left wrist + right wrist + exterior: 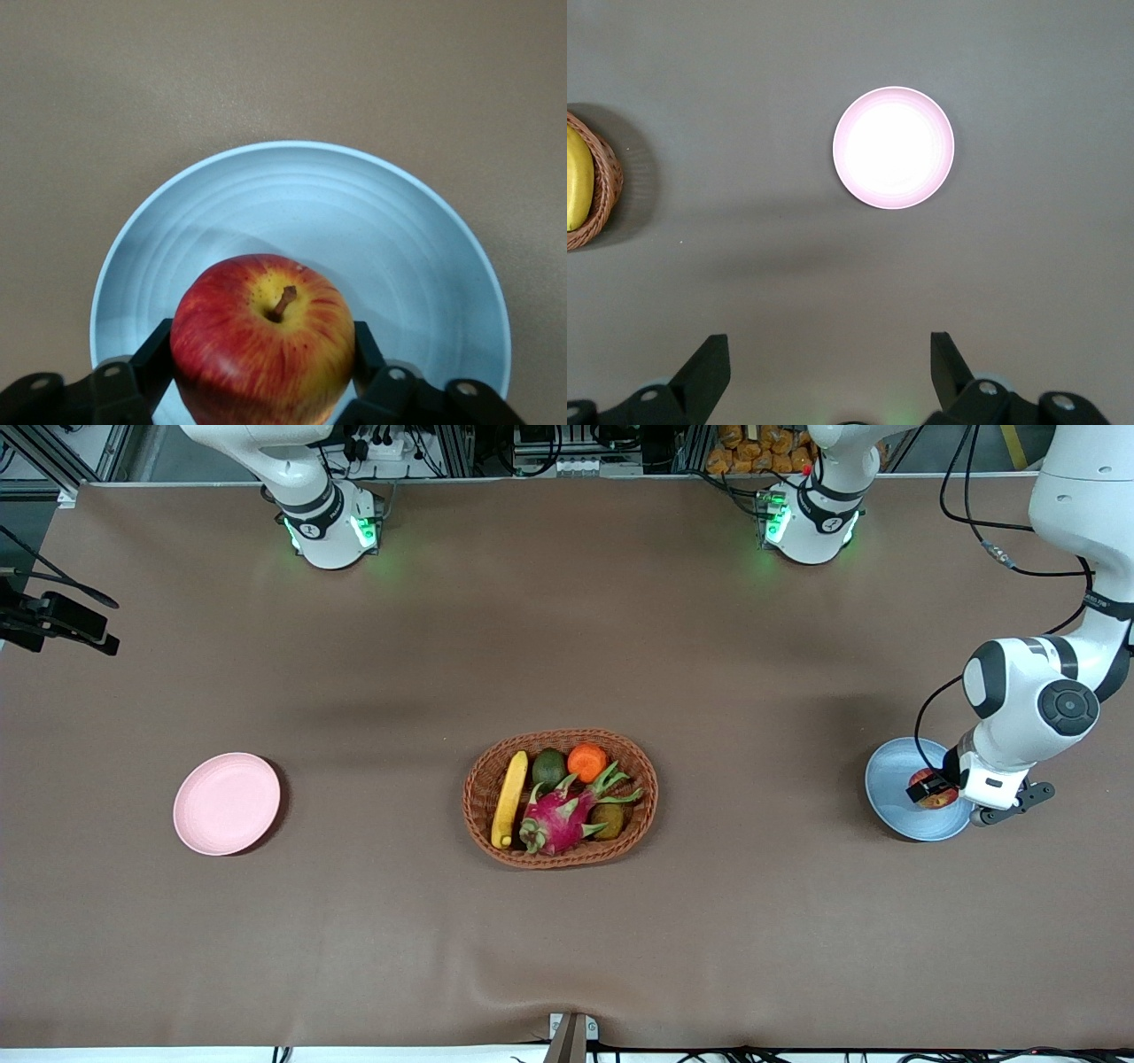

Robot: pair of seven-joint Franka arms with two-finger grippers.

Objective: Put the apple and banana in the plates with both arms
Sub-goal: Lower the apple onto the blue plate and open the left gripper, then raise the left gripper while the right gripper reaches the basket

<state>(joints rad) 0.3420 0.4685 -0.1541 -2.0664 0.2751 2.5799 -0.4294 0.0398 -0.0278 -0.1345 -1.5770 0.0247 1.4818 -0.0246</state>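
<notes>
The red and yellow apple [261, 341] is on or just above the light blue plate [354, 221] at the left arm's end of the table. My left gripper [263, 328] is opening around the apple, one black finger at each side. The front view shows the same: left gripper [930, 788], apple [937, 799], blue plate [890, 779]. The banana [509, 799] lies in the wicker basket [478, 779] mid-table. The pink plate [227, 803] is bare toward the right arm's end. My right gripper [830, 341] hangs open and high over the table, with the pink plate [894, 147] and banana [576, 177] below.
The basket also holds an orange [586, 762], a green avocado [548, 766], a magenta dragon fruit [558, 819] and a brown kiwi [608, 819]. My black right gripper [53, 624] juts in at the table's edge at the right arm's end.
</notes>
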